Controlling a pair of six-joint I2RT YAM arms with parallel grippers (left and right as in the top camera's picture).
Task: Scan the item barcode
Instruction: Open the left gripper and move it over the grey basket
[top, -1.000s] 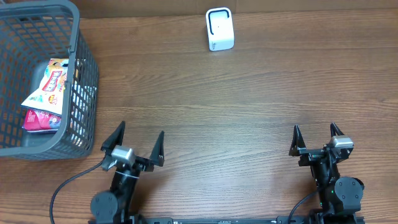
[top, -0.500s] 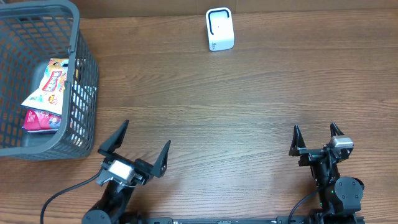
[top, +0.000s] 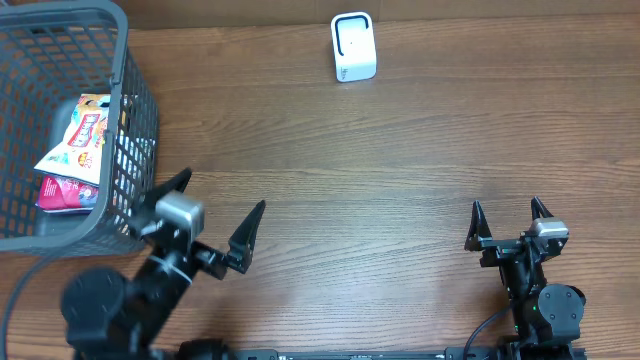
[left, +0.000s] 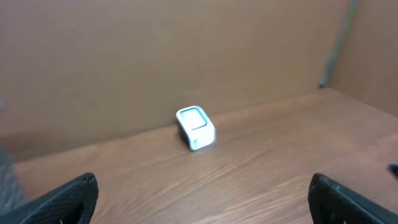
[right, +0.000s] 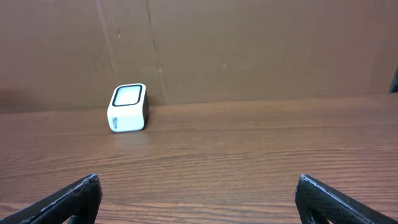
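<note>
Two grippers, both spread wide, nothing held. The left gripper (top: 220, 193) sits at the near left, angled toward the table's middle; from overhead its outer finger (top: 172, 185) overlaps the near right corner of the basket (top: 138, 120), contact unclear. The right gripper (top: 506, 206) sits at the near right, squared to the far edge, with bare wood all round it. One basket, grey plastic mesh, at the far left corner and running off the frame's left and top edges. Two items inside it against the right wall: one snack bag (top: 80, 130), white and yellow with red print, and one pink pack (top: 62, 192) just nearer, partly under it. No barcode readable. One scanner (top: 353, 46), a small white box with a dark-framed window, stands upright near the far edge at centre, well apart from basket and both grippers. Both wrist views show it before a brown cardboard wall (right: 249, 50). One wooden table (top: 400, 150); the broad stretch between grippers, basket and scanner lies open.
</note>
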